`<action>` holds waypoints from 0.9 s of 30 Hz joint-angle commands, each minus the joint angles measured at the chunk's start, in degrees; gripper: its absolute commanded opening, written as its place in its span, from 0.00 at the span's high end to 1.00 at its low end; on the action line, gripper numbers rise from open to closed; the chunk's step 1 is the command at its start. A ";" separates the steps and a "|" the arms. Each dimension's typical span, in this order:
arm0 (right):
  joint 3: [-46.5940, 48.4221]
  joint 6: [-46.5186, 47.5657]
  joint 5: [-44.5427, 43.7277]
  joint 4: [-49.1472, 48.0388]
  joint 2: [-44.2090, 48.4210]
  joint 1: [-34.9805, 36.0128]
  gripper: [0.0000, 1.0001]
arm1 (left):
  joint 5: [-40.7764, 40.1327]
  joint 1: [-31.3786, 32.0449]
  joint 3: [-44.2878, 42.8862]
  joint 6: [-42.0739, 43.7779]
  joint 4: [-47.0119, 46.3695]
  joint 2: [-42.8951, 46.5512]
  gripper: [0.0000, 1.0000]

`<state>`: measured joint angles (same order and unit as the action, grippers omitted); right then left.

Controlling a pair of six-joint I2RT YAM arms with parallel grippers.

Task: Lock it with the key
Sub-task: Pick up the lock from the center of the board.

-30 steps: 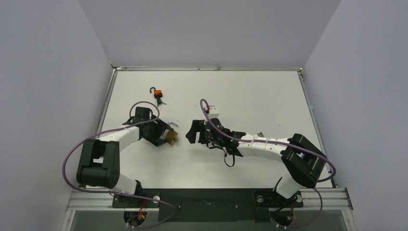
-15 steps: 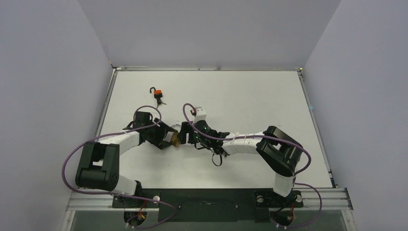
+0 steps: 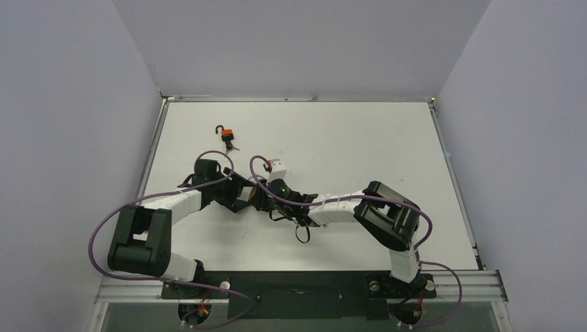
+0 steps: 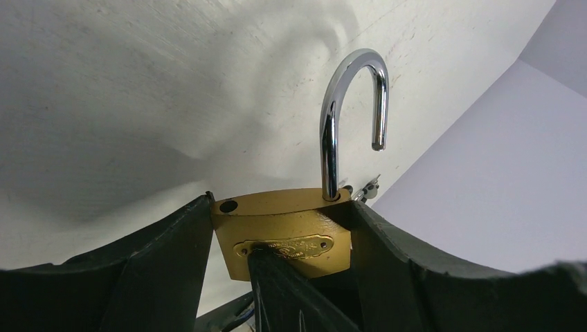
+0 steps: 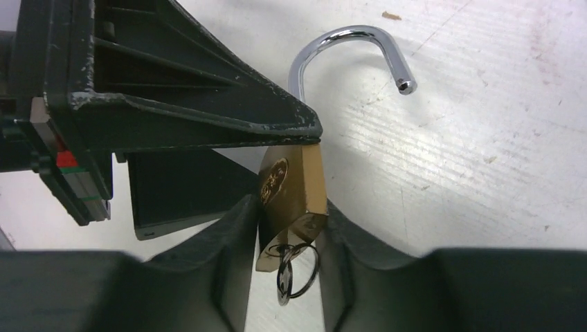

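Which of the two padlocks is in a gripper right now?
The brass padlock, clamped between the left gripper fingers with its shackle swung open. The orange padlock lies alone on the table further back, untouched.

White tubular left arm point(image 3: 176, 202) and matching right arm point(image 3: 339, 205), each jointed with boxy black housings; thin purple cables point(image 3: 92, 242) looping alongside; left gripper point(image 4: 280, 207) with scuffed matte-black wedge fingers point(image 4: 138, 277); small red patch point(image 5: 67, 160) on its body.
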<state>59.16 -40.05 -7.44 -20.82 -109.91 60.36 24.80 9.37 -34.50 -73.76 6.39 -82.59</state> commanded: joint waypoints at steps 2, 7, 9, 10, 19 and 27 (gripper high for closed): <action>3.84 -0.70 -4.28 -3.10 -0.41 -0.35 0.83 | 3.87 0.53 -2.24 -1.71 -5.06 3.46 0.63; 2.80 -0.84 -6.08 -2.46 1.85 -0.50 1.00 | 3.28 0.53 -3.79 1.93 -3.36 5.24 0.46; 2.37 -0.59 -6.00 -1.64 3.38 -0.72 1.00 | 1.83 0.56 -5.21 4.92 -1.82 6.78 0.44; 2.28 -0.17 -6.05 -0.73 4.55 -0.79 1.00 | 0.89 0.50 -5.92 7.35 -1.07 7.85 0.44; -1.22 2.85 -5.87 4.08 16.59 -2.16 1.00 | 1.35 0.63 -16.05 18.87 2.98 11.85 0.40; -3.97 4.30 -6.02 7.73 27.72 -4.83 1.00 | 5.52 0.97 -22.11 20.05 -0.98 15.92 0.37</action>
<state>56.99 -36.32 -10.11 -17.04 -89.60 57.76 32.58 12.40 -51.03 -57.74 13.13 -70.54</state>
